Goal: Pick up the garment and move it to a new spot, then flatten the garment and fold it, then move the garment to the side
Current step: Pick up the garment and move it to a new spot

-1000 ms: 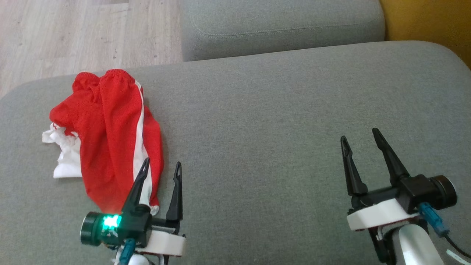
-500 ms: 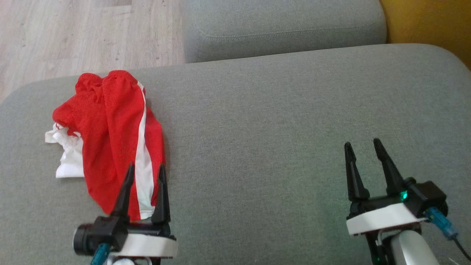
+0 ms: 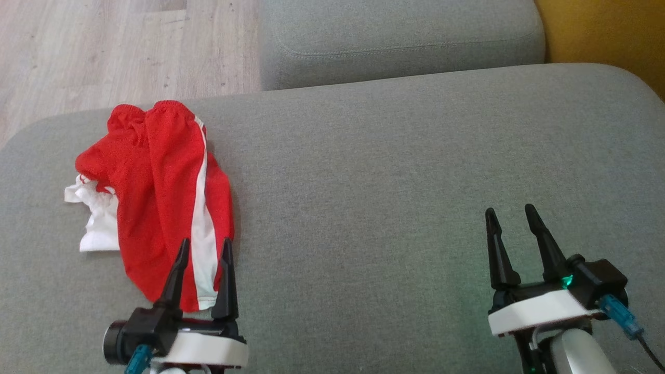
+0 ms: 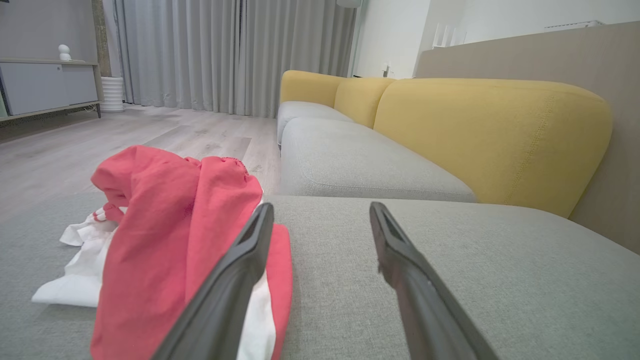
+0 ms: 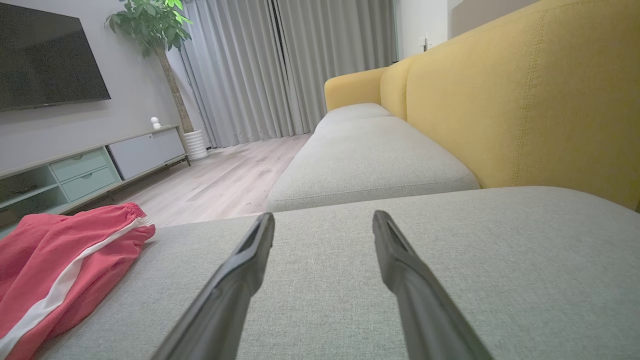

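A crumpled pair of red mesh shorts with a white side stripe (image 3: 161, 197) lies on the large grey fabric sofa seat cushion (image 3: 389, 171), close to its far left corner. The gathered waistband points toward the cushion's far edge, and a bunch of white cloth spills out on the side nearest the left edge. The left gripper (image 3: 205, 244) hangs at the near end of the shorts with its jaws released and spread, the white stripe showing between the two dark fingers in the head view. Whether the tips touch the cloth cannot be told. In the left wrist view the shorts (image 4: 165, 240) sit beside and partly behind that gripper's (image 4: 321, 210) left finger. The right gripper (image 3: 509, 210) is well apart from the shorts, over bare cushion toward the near right corner, its jaws also released and wide. From the right wrist view, past this gripper (image 5: 324, 217), a white ribbed pot (image 5: 196, 145) on the pale wood-look floor (image 5: 225, 180) holds a leafy green plant (image 5: 150, 20). Beside it stands a low cabinet with pale green drawers (image 5: 90, 165) under a dark wall-mounted screen (image 5: 45, 55). A yellow sofa backrest (image 5: 525, 100) stands beyond the cushion's far right corner.
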